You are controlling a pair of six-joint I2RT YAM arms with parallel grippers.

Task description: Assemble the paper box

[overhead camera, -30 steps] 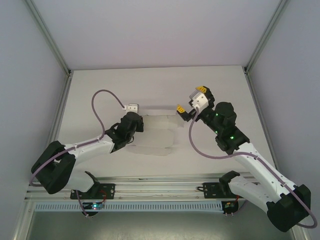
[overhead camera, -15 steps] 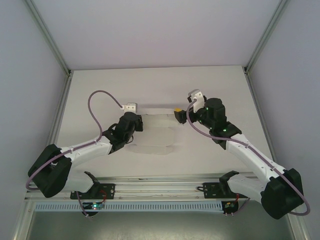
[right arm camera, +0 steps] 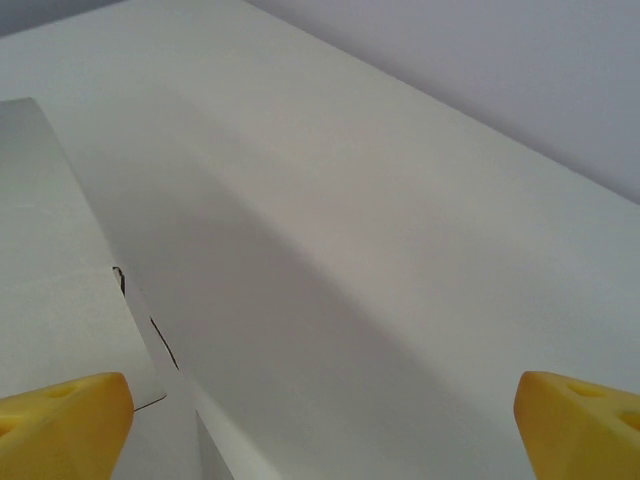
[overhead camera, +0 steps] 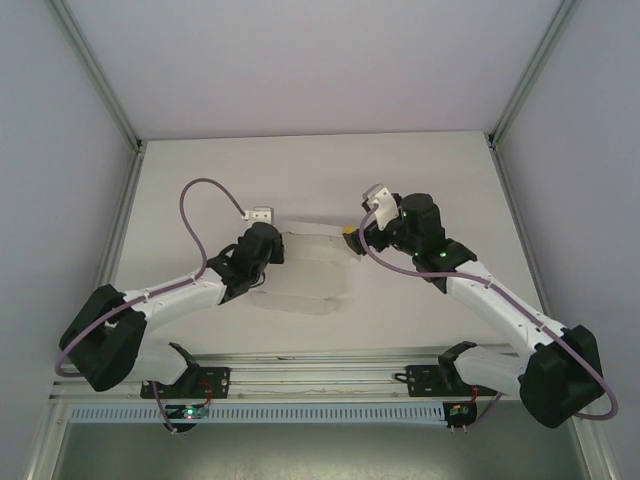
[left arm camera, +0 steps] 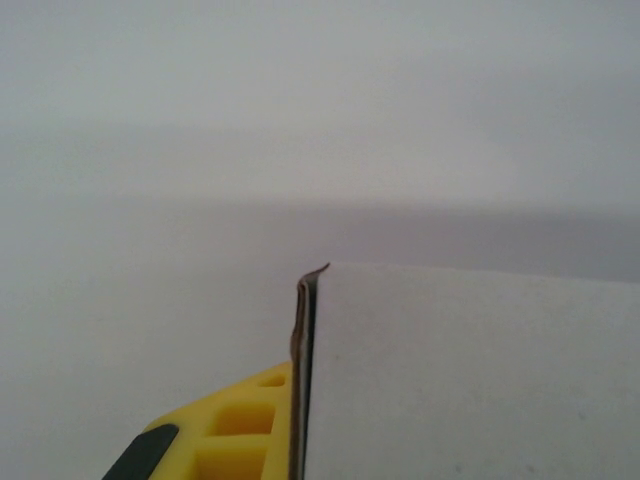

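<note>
The paper box (overhead camera: 310,270), a thin white card with creased panels and not yet folded, lies at the middle of the desk (overhead camera: 300,170) between my two arms. My left tool (overhead camera: 275,240) is pressed together on the card's left edge. The left wrist view shows that edge standing upright against a yellow finger (left arm camera: 240,425). My right tool (right arm camera: 320,425) is spread wide at the card's right edge. One yellow fingertip (right arm camera: 60,410) sits over a panel, and the rest of the gap is over bare desk.

I judge the main risk to be the card slipping out of the narrow left pinch, or buckling away from its creases if the right tool pushes sideways. If the right tool closed here, it could crumple a small flap. I cannot tell whether that fingertip touches the card.
</note>
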